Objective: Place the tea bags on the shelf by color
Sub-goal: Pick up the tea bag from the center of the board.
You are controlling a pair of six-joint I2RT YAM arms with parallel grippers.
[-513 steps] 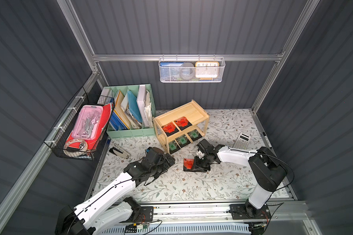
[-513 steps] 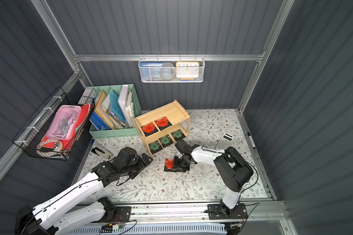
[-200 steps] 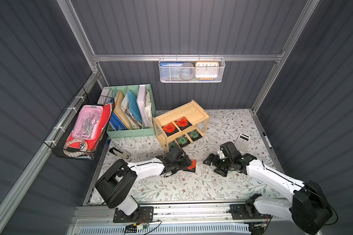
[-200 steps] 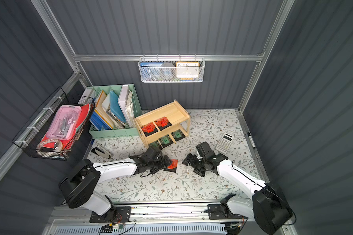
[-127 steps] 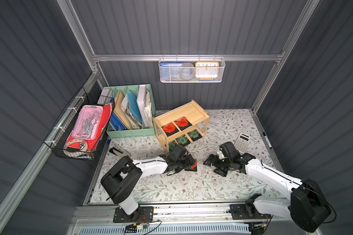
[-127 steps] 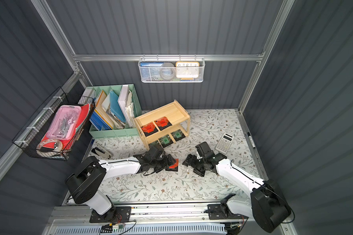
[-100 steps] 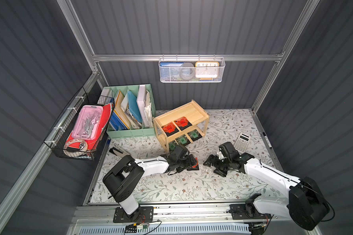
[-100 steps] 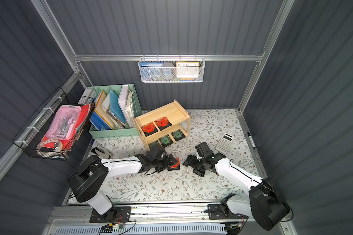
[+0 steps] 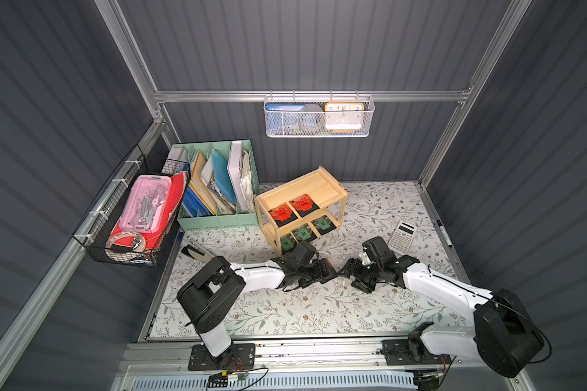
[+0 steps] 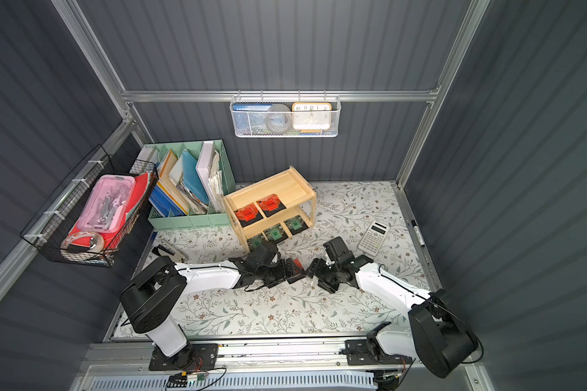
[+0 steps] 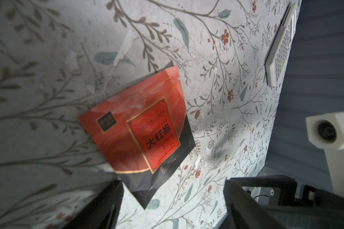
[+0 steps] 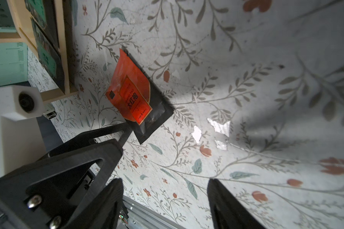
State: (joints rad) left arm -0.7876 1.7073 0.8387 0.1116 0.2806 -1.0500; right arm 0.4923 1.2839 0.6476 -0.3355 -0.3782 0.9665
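Left fingers [image 11: 105, 204] stand spread, gripping nothing. The orange-red tea bag [image 11: 139, 130] lies flat on the counter [image 9: 285, 315], its black corner just between their tips. Right fingers [image 12: 224, 202] are also apart and empty, with the bag ahead of them and apart. The shelf [image 9: 322, 184] stands beyond both, and a calculator [image 9: 401, 236] lies near the right fingers.

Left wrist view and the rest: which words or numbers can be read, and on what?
"大红袍": label of the orange tea bag.
"HONG PAO": same label, faint; finer print blurred.
"10 11 12 1 2": clock in the wall basket.
Calculator keys and tea bags on the shelf: too small.
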